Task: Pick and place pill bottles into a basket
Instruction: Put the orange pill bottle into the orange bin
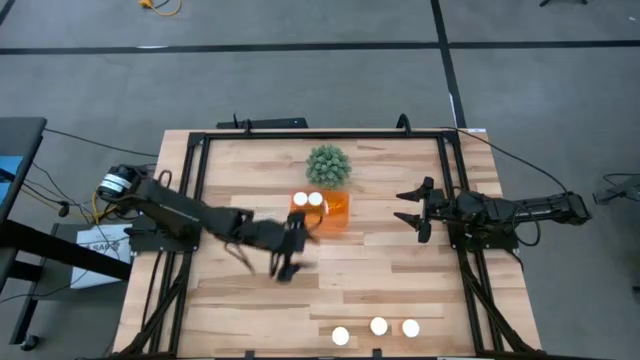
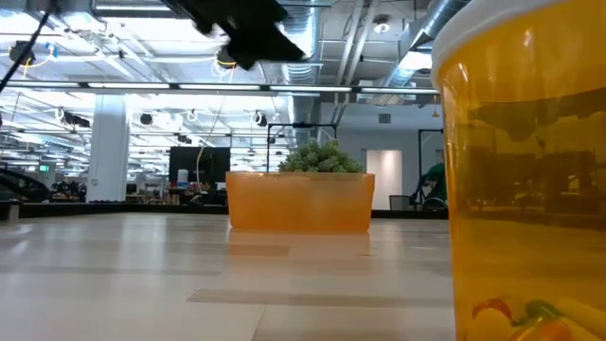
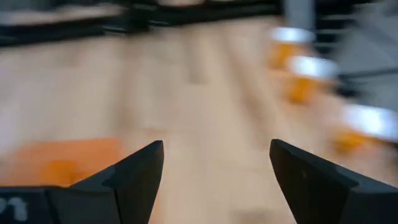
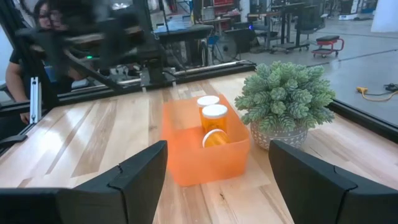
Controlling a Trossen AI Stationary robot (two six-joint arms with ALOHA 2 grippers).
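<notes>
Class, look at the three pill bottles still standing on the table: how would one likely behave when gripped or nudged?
Each pill bottle is small, so probably light. Round and upright, it would likely tip if nudged high, then roll. The smooth orange plastic may slip between the open jaws of the left gripper.

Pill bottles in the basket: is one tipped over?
Yes: of three bottles in the basket, the one nearest the right gripper leans over; the others stand upright.
</notes>
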